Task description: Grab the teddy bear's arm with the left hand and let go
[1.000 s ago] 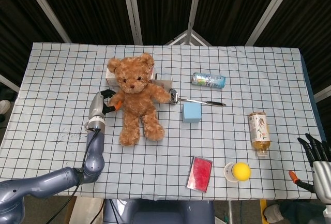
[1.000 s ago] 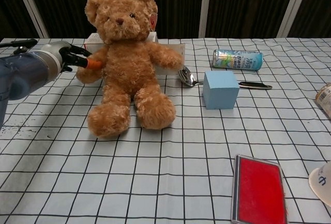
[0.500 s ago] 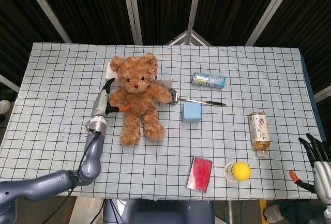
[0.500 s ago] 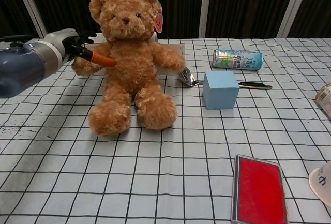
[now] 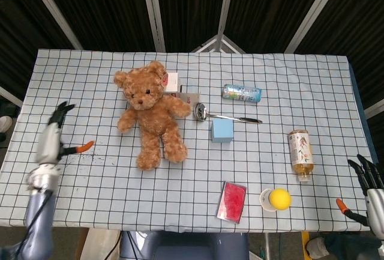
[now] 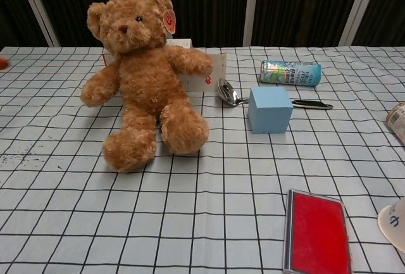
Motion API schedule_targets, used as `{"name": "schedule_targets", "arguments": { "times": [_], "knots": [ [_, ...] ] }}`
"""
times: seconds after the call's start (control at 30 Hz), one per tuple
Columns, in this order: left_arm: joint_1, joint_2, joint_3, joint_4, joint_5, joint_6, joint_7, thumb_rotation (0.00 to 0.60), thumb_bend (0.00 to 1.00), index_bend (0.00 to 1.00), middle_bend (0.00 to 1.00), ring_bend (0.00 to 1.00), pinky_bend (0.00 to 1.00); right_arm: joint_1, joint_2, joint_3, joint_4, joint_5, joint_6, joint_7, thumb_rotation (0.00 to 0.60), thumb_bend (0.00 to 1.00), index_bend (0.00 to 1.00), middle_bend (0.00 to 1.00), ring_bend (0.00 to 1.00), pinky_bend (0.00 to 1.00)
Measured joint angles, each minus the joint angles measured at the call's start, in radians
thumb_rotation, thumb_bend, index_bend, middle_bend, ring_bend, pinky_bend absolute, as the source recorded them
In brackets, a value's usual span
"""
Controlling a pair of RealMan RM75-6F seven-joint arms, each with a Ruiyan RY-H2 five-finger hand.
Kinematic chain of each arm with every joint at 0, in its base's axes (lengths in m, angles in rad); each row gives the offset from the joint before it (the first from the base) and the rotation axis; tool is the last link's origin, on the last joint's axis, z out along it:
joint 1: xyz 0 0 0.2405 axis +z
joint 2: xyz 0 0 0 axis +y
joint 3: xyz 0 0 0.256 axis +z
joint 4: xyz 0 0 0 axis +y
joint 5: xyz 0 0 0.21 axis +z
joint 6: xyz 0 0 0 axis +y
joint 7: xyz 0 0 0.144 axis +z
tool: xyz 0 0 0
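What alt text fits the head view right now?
A brown teddy bear sits on a checked table, with the robot's open left hand well clear of it at the table's left edge. A can, blue cube and bottle lie to the right.

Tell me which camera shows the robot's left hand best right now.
The head view. There the left hand shows whole near the table's left edge, fingers spread, holding nothing, well clear of the teddy bear. The chest view catches only an orange speck at its left edge, probably a fingertip.
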State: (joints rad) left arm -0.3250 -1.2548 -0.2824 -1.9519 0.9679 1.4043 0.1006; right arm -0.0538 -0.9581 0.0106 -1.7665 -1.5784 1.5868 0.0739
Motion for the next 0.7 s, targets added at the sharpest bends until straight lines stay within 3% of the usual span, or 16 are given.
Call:
{"name": "schedule_targets", "arguments": {
  "times": [0.07,0.2,0.4,0.7],
  "knots": [
    [0.096,0.081,0.071,-0.023,0.064,0.089,0.007,0.600,0.23,0.15,0.03,0.00,0.00,-0.002,0.002,-0.003,-0.003,-0.006,0.003,0.001,0.600,0.22,0.12,0.06,0.08,0.00],
    [0.237,0.156,0.170,-0.017,0.112,0.202,-0.024,0.600,0.25,0.15,0.03,0.00,0.00,-0.004,0.003,-0.005,-0.010,-0.012,0.007,-0.003,0.600,0.22,0.12,0.06,0.08,0.00],
    [0.304,0.181,0.209,0.085,0.126,0.236,-0.084,0.600,0.26,0.16,0.02,0.00,0.00,-0.006,0.003,-0.006,-0.014,-0.012,0.009,-0.011,0.600,0.22,0.12,0.06,0.08,0.00],
    [0.324,0.170,0.229,0.179,0.194,0.306,0.070,0.600,0.26,0.15,0.02,0.00,0.00,-0.007,0.004,0.002,-0.012,0.000,0.014,0.002,0.600,0.22,0.12,0.06,0.08,0.00]
  ]
}}
